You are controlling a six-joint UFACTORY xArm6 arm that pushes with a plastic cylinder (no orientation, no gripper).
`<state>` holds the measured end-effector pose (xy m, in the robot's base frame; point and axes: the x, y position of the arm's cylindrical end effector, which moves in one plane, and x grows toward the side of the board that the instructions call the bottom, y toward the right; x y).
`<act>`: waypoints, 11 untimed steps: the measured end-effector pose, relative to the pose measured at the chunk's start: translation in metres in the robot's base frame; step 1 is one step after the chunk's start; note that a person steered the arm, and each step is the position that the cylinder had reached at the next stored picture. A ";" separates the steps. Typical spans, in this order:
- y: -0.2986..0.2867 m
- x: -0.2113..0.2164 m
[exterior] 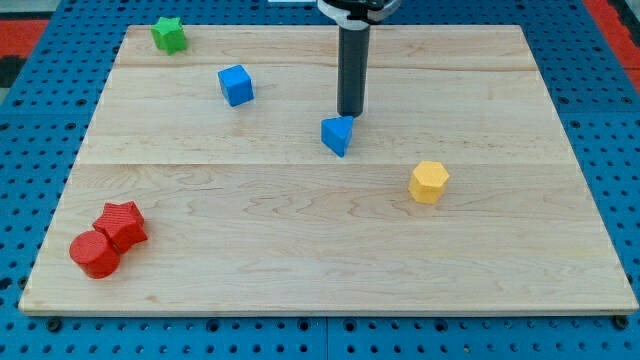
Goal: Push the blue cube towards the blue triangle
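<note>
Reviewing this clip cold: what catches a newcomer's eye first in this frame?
The dark rod dropping from the view's top, with my tip just above the blue triangle near the board's middle. Next, the blue cube up and to the view's left of it, well apart. Then the two red blocks huddled touching at bottom left.
</note>
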<state>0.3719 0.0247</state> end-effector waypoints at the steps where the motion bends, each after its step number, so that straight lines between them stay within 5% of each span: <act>1: -0.090 0.037; 3: -0.152 0.039; 5: -0.200 -0.035; 6: -0.137 -0.092; 8: -0.216 -0.059; 9: -0.135 -0.067; 11: -0.159 -0.024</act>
